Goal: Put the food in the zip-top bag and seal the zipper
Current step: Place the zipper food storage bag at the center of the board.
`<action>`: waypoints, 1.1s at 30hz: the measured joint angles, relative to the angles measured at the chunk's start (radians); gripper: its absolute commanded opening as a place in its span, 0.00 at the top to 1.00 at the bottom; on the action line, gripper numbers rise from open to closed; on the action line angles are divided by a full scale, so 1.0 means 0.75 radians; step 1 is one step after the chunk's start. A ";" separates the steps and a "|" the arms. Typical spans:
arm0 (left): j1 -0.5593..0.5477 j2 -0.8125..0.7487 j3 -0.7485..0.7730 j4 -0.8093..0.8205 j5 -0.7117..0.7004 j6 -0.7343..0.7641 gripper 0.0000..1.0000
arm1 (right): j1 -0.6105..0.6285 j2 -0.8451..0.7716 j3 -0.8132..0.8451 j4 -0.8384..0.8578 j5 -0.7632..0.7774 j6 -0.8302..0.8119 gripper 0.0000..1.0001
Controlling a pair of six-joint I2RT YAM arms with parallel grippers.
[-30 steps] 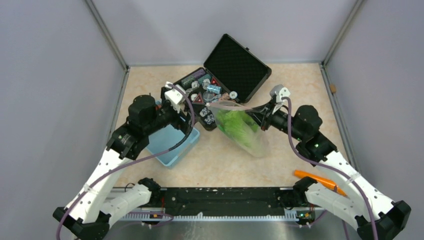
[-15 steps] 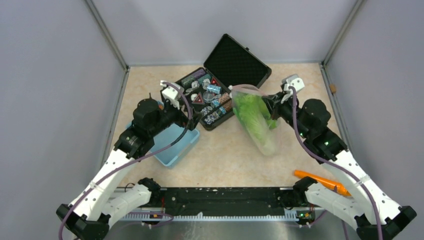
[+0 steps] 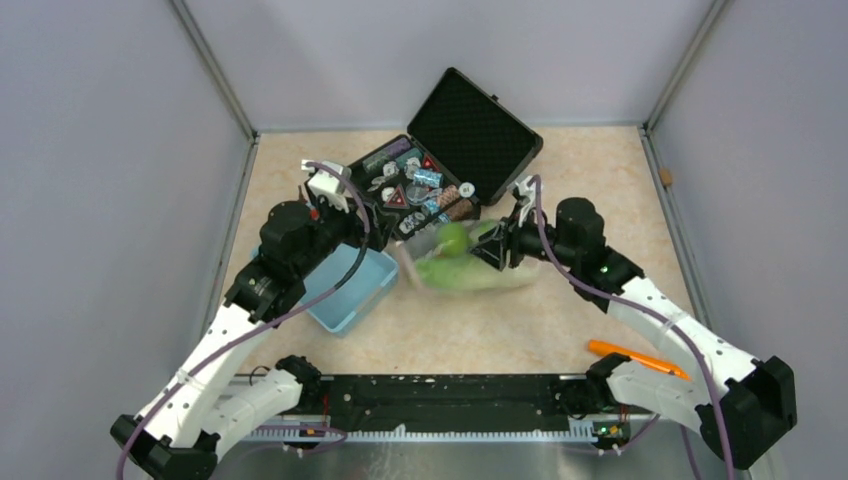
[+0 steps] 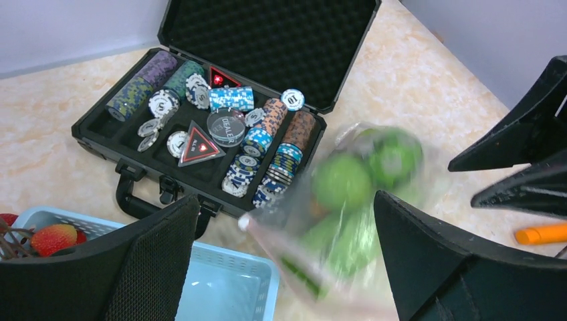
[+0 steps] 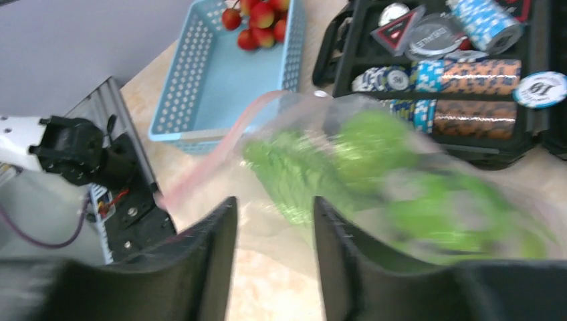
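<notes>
Starting far left: found the left gripper [image 4: 284, 200] spread wide with nothing in it, hanging over the near corner of the blue basket [image 3: 350, 285] and the front of the poker-chip case [image 4: 267, 40]. Spotted red fruits [image 5: 257, 19] sitting in the basket's corner, so can't call the loading finished.

Moving to the middle: seeing the bag [image 3: 470, 272] on its side in midair just in front of the case, blurry and stuffed with green stuff, namely a green apple [image 4: 342, 182] and something leafy [image 5: 294, 167]. Looks unsealed, going by the pink zipper [image 5: 200, 157] curling loose at the basket end.

Over on the right: got the right gripper [image 5: 274, 204] at the bag's other end, opening up. Can't tell whether any film is pinched in there. Also noticed a long orange thing [image 3: 635, 357] lying by the right arm's base, no idea if it's food.

Guessing mostly loaded. Leaves the fruits plus the whole seal.
</notes>
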 measured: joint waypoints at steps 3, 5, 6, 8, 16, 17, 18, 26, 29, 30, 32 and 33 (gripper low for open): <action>0.000 -0.005 0.001 -0.002 -0.021 -0.008 0.01 | 0.000 -0.010 -0.014 0.012 -0.066 0.020 0.37; 0.000 -0.005 0.001 -0.003 -0.032 -0.014 0.01 | 0.000 -0.038 -0.008 0.018 -0.086 0.020 0.34; 0.001 -0.004 0.001 -0.004 -0.035 -0.018 0.01 | 0.000 -0.061 0.002 0.016 -0.087 0.019 0.32; 0.004 0.005 0.008 -0.008 -0.041 -0.031 0.01 | 0.000 -0.106 0.025 0.018 -0.053 0.009 0.29; 0.143 0.129 0.077 -0.096 -0.127 -0.140 0.01 | -0.114 -0.205 0.037 -0.016 0.377 0.057 0.19; 0.179 0.144 0.079 -0.110 -0.130 -0.160 0.01 | -0.170 -0.208 0.020 -0.013 0.401 0.085 0.19; 0.214 0.158 0.080 -0.127 -0.129 -0.185 0.01 | -0.224 -0.213 -0.001 -0.010 0.415 0.109 0.19; 0.271 0.135 0.073 -0.164 -0.056 -0.232 0.01 | -0.402 -0.284 -0.160 0.010 0.285 0.233 0.24; 0.272 0.125 0.070 -0.169 -0.022 -0.235 0.01 | -0.401 -0.277 -0.159 0.064 0.086 0.221 0.29; 0.272 0.122 0.065 -0.168 -0.016 -0.237 0.01 | -0.394 -0.267 -0.154 0.069 0.019 0.218 0.28; 0.272 0.108 0.035 -0.167 0.008 -0.240 0.01 | -0.310 -0.223 -0.114 0.031 -0.069 0.166 0.26; 0.272 0.099 0.020 -0.167 0.016 -0.241 0.01 | -0.251 -0.209 -0.098 0.008 -0.075 0.128 0.25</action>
